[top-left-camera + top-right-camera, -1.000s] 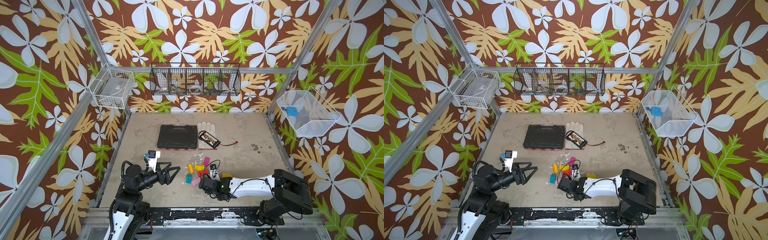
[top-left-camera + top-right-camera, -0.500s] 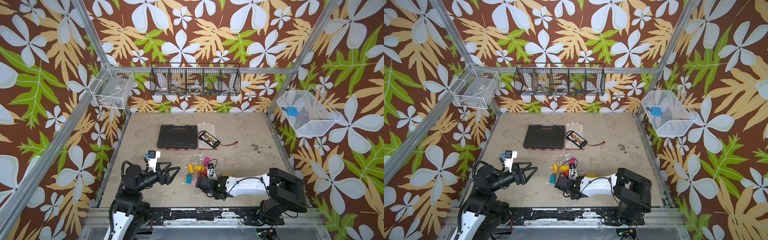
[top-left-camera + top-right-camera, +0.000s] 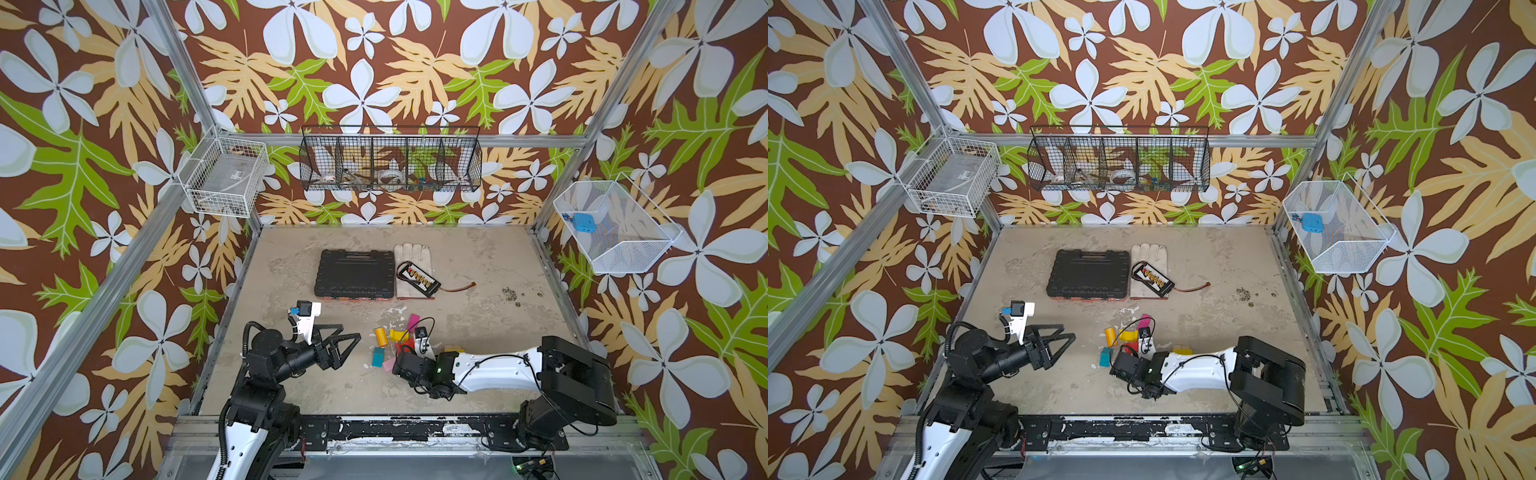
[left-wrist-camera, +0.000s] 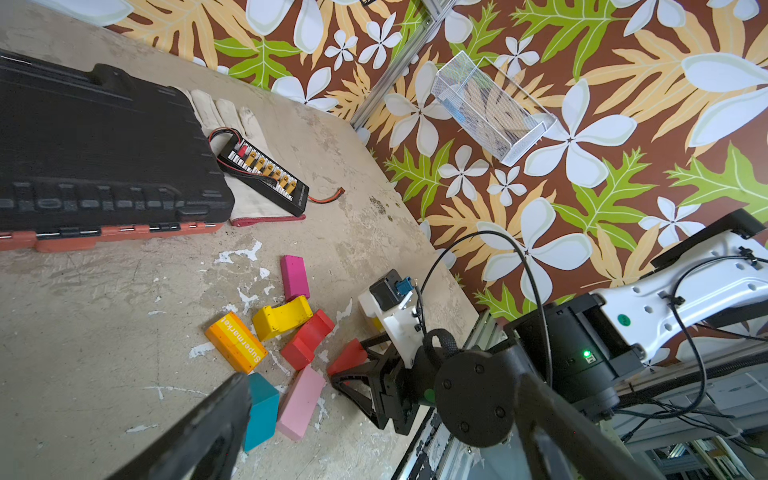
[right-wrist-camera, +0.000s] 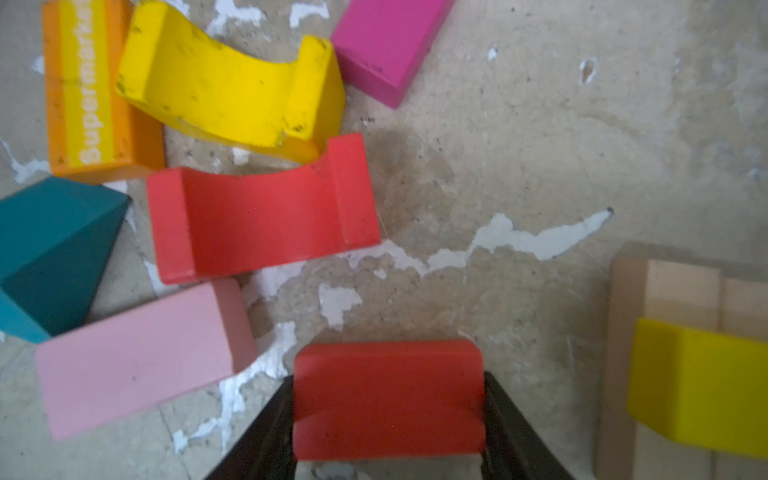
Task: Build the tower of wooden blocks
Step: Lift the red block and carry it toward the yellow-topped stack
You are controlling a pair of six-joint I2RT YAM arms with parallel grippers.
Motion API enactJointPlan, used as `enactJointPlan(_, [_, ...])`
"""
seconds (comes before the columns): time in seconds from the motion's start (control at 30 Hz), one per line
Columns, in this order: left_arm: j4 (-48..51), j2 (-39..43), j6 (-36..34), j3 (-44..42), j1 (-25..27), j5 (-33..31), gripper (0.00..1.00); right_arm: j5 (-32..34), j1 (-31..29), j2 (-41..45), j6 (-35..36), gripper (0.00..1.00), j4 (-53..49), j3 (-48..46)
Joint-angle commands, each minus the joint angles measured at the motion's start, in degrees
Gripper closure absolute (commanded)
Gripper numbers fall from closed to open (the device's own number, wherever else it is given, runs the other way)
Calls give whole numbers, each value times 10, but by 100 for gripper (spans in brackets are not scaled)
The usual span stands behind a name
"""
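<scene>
Wood blocks [image 3: 381, 336]: scattered in a loose cluster on the table [image 3: 478, 266], close to the middle of its front edge.
Cluster: an orange block [image 4: 236, 341] printed "Supermarket", a yellow arch [image 4: 282, 316], a red arch [image 4: 307, 338], a magenta brick [image 4: 294, 276], a pink brick [image 4: 301, 401] and a teal wedge [image 4: 259, 409], several of them touching.
Separate pile: a yellow block [image 5: 698, 386] sits on tan blocks [image 5: 681, 291], just beside the cluster, toward the table's right edge.
Red block [image 5: 388, 415]: between the jaws of the right gripper [image 5: 388, 380], which lie against both its sides.
Left gripper [image 3: 350, 332]: jaws spread wide and holding nothing, above the front left part of the table, apart from the blocks.
Black case [image 3: 354, 273]: toward the back edge, with a pale glove [image 3: 411, 254] just beside it.
</scene>
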State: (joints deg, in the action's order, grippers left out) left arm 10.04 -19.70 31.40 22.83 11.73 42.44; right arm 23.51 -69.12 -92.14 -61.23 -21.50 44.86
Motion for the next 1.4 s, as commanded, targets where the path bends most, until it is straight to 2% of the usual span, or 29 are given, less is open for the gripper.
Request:
enactJointPlan(0.0, [-21, 2, 4, -2, 0, 6, 0, -2, -1, 29, 4, 47, -50, -5])
enactJointPlan(0.47, [-26, -13, 5, -3, 0, 12, 0, 62, -1, 235, 18, 50, -173, -43])
enactJointPlan(0.67, [-26, -12, 5, -4, 0, 9, 0, 66, 27, 281, 24, 51, -191, -74])
enactJointPlan(0.83, [-26, -8, 5, -4, 0, 9, 0, 36, 55, 291, 45, 51, -154, -102])
enactJointPlan(1.37, [-27, -9, 6, -5, 0, 10, 0, -8, 72, 259, 43, 50, -80, -147])
